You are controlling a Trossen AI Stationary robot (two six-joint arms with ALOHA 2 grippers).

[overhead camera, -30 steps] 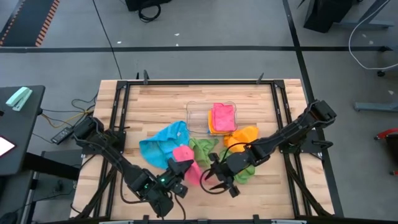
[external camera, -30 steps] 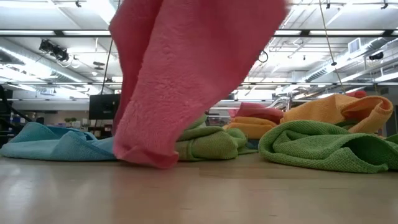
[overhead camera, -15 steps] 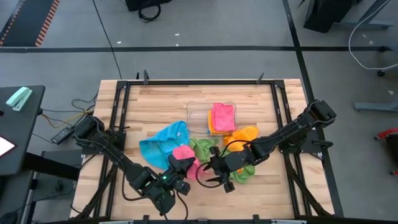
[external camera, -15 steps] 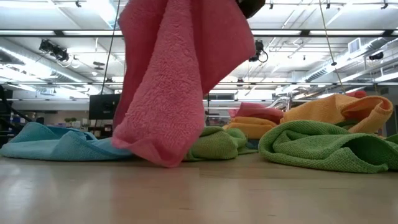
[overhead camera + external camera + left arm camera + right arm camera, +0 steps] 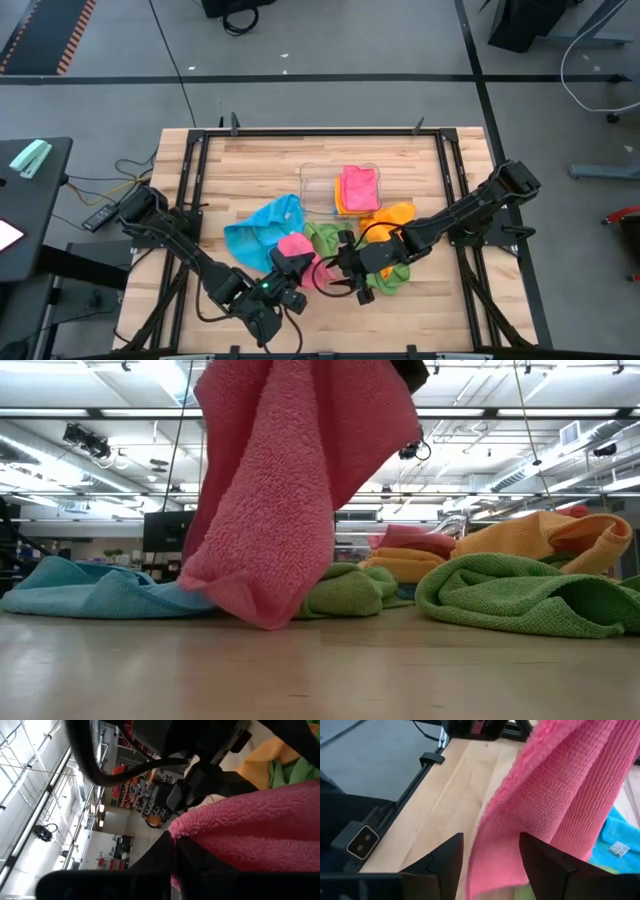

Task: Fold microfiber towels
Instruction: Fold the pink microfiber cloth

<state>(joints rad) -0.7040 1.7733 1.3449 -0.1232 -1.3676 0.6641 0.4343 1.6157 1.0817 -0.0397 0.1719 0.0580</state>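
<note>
A pink towel [image 5: 290,490] hangs from my left gripper [image 5: 292,262], which is shut on its top, near the table's front middle. My right gripper [image 5: 333,283] is open just to the right of it. In the right wrist view, its two fingers stand on either side of the towel's hanging side edge [image 5: 492,845]. I cannot tell whether they touch it. A blue towel [image 5: 262,232], two green towels [image 5: 325,238] [image 5: 395,275] and an orange towel [image 5: 392,218] lie crumpled on the table behind. My left gripper pinches a bunched upper part of the pink towel [image 5: 200,827] between its two fingers. The fingers come roughly level from the table's near side. The towel hangs slack below them, and its lower end [image 5: 262,615] rests on the table.
A clear tray [image 5: 318,180] at the far middle holds folded pink and orange towels [image 5: 357,188]. Bare wood [image 5: 440,310] lies along the near edge and at the far left. A black frame [image 5: 300,130] runs round the table.
My right gripper has swung toward the table's left and closed in on the pink towel's hanging edge, still open. The towel's hanging part has narrowed and shifted a little, with its lower end still on the table.
</note>
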